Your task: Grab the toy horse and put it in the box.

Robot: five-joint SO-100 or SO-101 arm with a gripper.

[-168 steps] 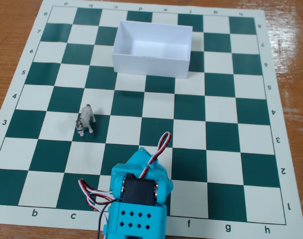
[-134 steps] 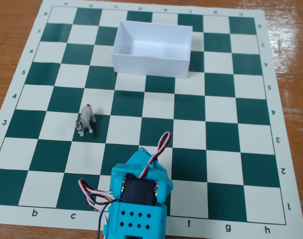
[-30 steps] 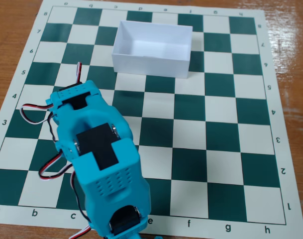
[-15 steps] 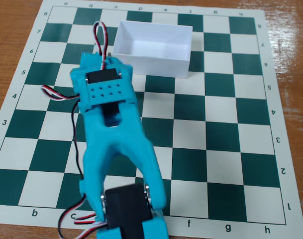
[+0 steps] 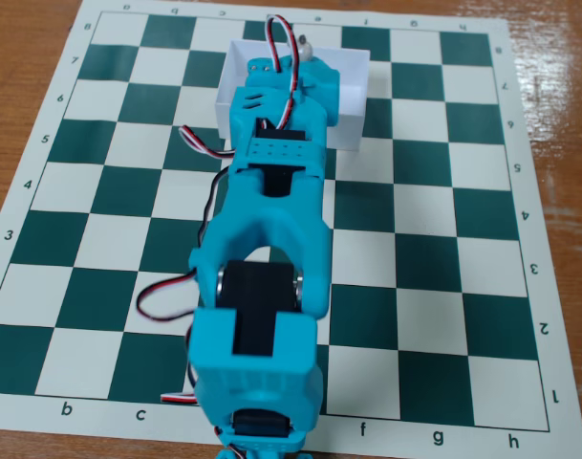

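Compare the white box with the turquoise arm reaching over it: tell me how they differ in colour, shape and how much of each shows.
The box is plain white; the arm is turquoise with black motors. The box is a low rectangle; the arm is long and jointed, trailing wires. The box is half hidden by the arm; the arm shows almost fully. Both are over the chessboard.

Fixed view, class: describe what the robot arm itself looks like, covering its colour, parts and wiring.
The arm is bright turquoise plastic in blocky printed segments, with black servo motors set into them. Red, white and black cables loop along its sides and top. One segment has rows of small square holes.
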